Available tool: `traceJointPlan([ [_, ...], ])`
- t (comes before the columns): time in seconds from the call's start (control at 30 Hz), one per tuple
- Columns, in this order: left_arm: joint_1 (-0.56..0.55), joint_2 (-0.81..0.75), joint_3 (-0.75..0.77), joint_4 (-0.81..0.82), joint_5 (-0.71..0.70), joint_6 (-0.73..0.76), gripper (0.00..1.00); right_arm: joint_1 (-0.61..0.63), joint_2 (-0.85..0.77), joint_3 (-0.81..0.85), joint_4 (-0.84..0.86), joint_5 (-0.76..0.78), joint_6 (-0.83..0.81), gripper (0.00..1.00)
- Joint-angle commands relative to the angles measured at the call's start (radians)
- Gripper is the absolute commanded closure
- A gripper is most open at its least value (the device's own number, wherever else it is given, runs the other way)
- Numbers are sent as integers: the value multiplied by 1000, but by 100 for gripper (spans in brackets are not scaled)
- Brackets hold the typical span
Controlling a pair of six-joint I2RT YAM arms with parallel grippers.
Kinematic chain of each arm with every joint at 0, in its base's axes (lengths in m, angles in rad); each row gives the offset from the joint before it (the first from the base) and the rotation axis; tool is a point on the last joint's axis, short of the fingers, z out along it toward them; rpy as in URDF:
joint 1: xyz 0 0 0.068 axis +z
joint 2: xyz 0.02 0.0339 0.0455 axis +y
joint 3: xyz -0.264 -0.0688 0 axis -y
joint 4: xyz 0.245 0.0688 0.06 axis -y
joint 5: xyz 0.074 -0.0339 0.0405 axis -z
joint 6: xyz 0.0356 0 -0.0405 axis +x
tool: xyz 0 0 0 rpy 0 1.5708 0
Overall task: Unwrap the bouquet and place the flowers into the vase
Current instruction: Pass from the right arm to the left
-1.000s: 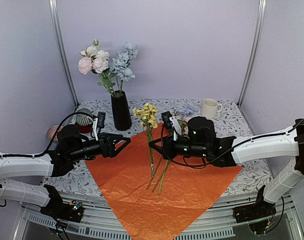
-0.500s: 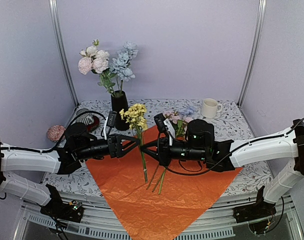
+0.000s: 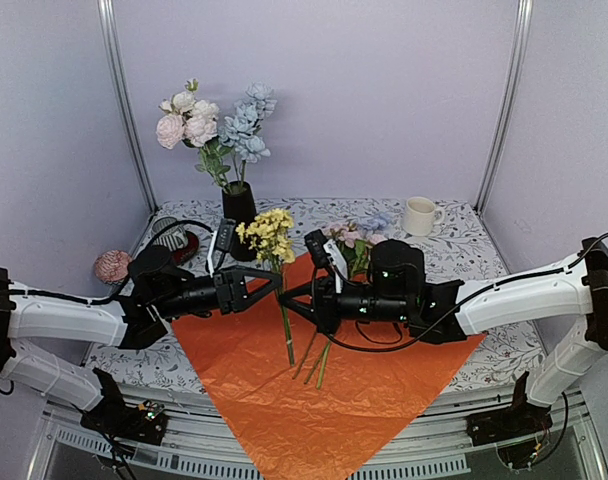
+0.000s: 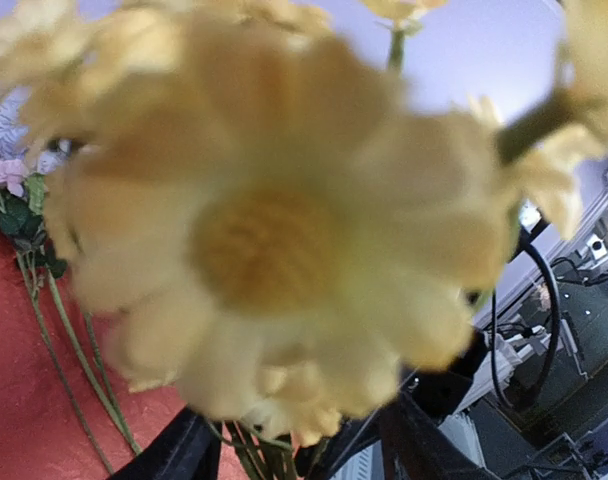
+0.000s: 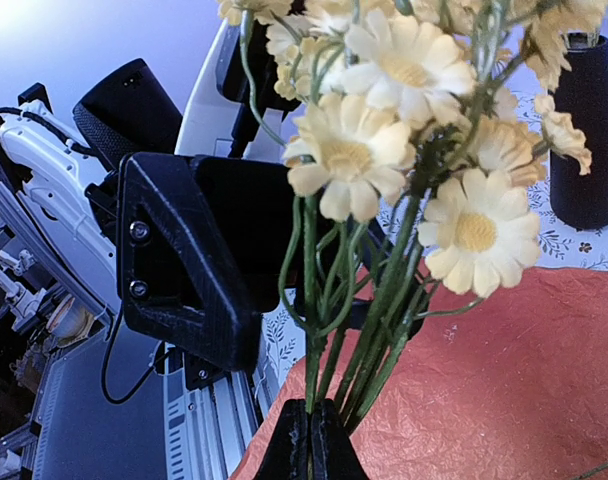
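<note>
Just in front of the tall black vase (image 3: 241, 215), a sprig of yellow daisies (image 3: 268, 232) stands upright above the orange sheet (image 3: 274, 400), its heads level with the vase's lower half. The right gripper (image 3: 287, 294) comes in from the side away from the vase and is clamped on the bundle of green stems; the right wrist view shows its fingertips pressed together around them. The left gripper (image 3: 274, 282) meets it from the opposite side. Its two dark fingers (image 4: 174, 455) stand apart with the stems between them, a little above the right gripper's hold. I cannot tell whether they touch the stems.

The vase already holds pink, white and pale blue blooms (image 3: 216, 122) rising well above its mouth. More flowers (image 3: 354, 236) lie flat on the sheet to the right of the vase, behind the right arm, their long stems (image 3: 321, 362) running toward the near edge. A white mug (image 3: 418, 215) sits further right of the vase, and a striped cup on a red saucer (image 3: 170, 237) stands just to its left.
</note>
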Motion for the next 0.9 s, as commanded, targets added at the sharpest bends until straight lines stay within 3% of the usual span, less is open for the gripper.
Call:
traceJointPlan([
  [0.0, -13, 19, 13, 53, 24, -4, 54, 9, 21, 38, 5, -2, -11, 97],
  [0.23, -14, 43, 15, 50, 20, -9, 74, 7, 20, 41, -2, 3, -13, 92],
  [0.43, -11, 19, 5, 29, -28, 19, 89, 8, -1, 24, -8, 30, -15, 72],
  [0.63, 3, -69, 36, -142, -112, 130, 90, 9, -70, -36, -28, 122, -33, 64],
  [0.87, 65, -203, 47, -319, -246, 256, 91, -15, -209, -148, -49, 429, -28, 64],
])
